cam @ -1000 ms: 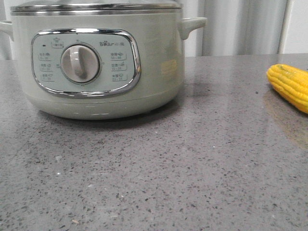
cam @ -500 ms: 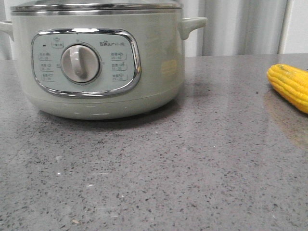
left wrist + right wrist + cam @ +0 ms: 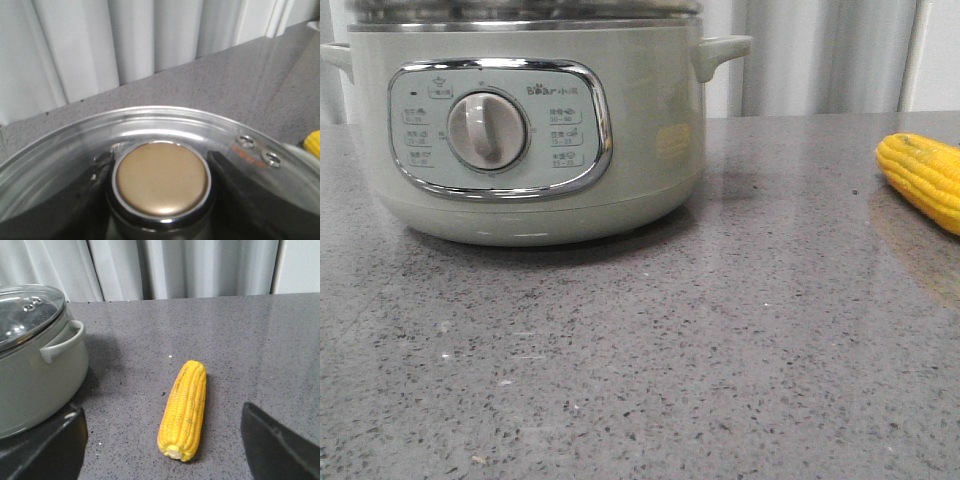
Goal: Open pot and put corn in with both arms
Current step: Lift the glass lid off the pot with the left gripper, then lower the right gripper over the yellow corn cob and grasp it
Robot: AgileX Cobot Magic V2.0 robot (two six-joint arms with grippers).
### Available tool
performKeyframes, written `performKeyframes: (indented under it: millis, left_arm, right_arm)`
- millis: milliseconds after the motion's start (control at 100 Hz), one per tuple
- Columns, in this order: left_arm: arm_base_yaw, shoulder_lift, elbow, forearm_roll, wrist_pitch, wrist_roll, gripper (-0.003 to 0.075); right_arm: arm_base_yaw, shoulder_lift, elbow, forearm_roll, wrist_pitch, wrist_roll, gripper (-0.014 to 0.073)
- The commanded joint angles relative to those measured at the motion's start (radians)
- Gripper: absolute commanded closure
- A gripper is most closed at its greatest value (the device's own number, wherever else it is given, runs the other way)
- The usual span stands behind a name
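The front camera sits low at countertop level, close to the pot, looking toward the curtain. The left wrist camera looks down from just above the glass lid and its knob. The right wrist camera looks down on the corn, sharing pot and cob with the front view.

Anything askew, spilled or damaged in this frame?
Nothing stands out. The pot sits upright on the counter with its glass lid on; the corn lies flat beside it, intact, apart from the pot. No spills show.
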Motion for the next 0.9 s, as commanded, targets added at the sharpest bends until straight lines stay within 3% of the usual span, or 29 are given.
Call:
performKeyframes:
  millis: [0,190,380,710,890]
  left_arm:
    - [-0.01,-0.056,-0.109,-0.007,-0.065,0.002,0.0587]
    - [0.036,-0.139,-0.14,-0.005,-0.117,0.002,0.0587]
    - [0.209,-0.242,-0.075,0.006,-0.117,0.002,0.0587]
    - [0.558,-0.387,0.221,0.006,-0.159,0.002,0.0586]
    - [0.63,-0.387,0.384,0.002,-0.181,0.002,0.0586]
  right_arm:
    - [0.001,0.016,-0.036,0.009,-0.072,-0.009,0.0069]
    - [0.001,0.016,-0.036,0.009,-0.074,-0.009,0.0069]
    - [0.001,0.016,-0.036,0.009,-0.074,-0.009,0.0069]
    - [0.001,0.016,-0.036,0.009,-0.075,-0.009,0.0069]
    - [0.001,0.016,-0.036,0.009,-0.108,-0.009,0.0069]
